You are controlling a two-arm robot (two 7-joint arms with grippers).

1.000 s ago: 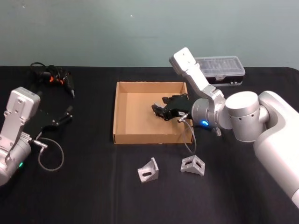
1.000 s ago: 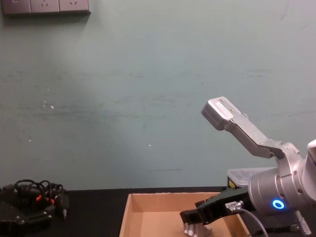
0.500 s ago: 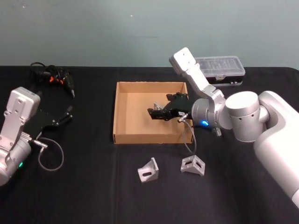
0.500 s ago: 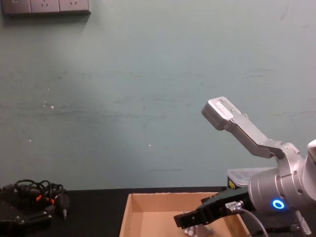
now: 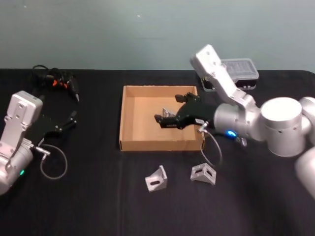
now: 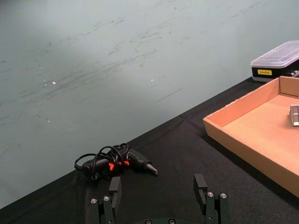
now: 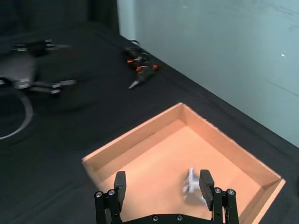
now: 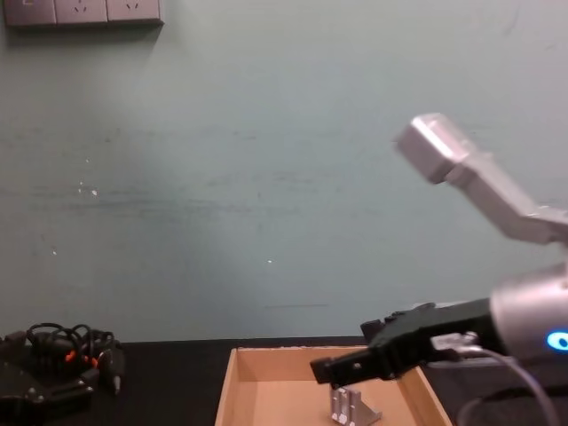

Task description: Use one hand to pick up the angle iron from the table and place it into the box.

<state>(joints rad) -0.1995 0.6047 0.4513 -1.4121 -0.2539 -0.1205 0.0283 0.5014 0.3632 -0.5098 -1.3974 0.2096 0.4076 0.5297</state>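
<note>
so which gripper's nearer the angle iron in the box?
Right. The right gripper hangs open just above the angle iron inside the box; the left gripper sits far left of the box.

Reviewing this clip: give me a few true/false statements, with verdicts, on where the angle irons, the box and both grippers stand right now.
1. One angle iron rests inside the box. True.
2. The right gripper is shut on it. False: its fingers are open above the box, and the piece sits on the box floor.
3. Two more angle irons lie on the table in front of the box. True.
4. The left gripper hovers over the box. False: it sits open at the table's left side, away from the box.
5. The plastic case is inside the box. False: it sits on the table behind the box, to the right.
</note>
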